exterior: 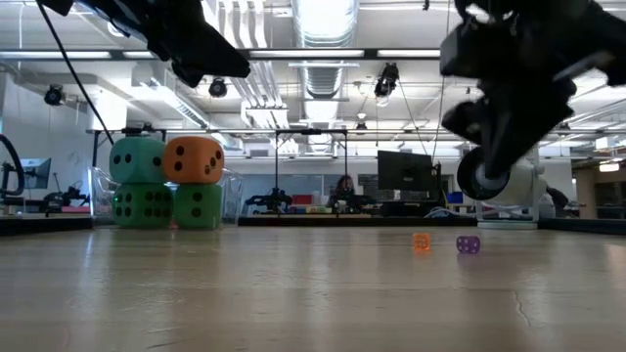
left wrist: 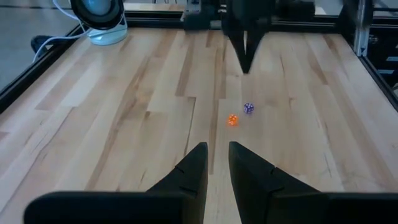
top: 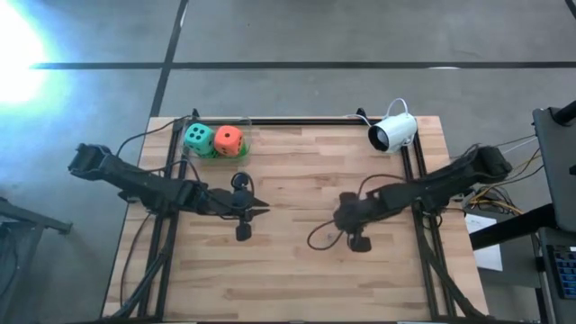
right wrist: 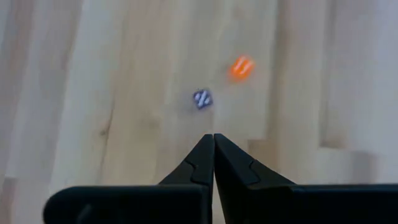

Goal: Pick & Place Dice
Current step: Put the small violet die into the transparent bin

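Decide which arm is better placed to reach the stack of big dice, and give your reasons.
Left, probably. The dice stack stands at the back on the left arm's side. The left gripper is nearer to it than the right gripper, which would have to cross over.

Grey concrete floor (top: 297, 36) crossed by dark seams, with a bright glare at one corner. Beyond the wooden counter (exterior: 293, 293) lies an open workshop: strip lights (exterior: 323, 20) and ducts overhead, monitors (exterior: 406, 176) on far desks, a seated person (exterior: 344, 188).
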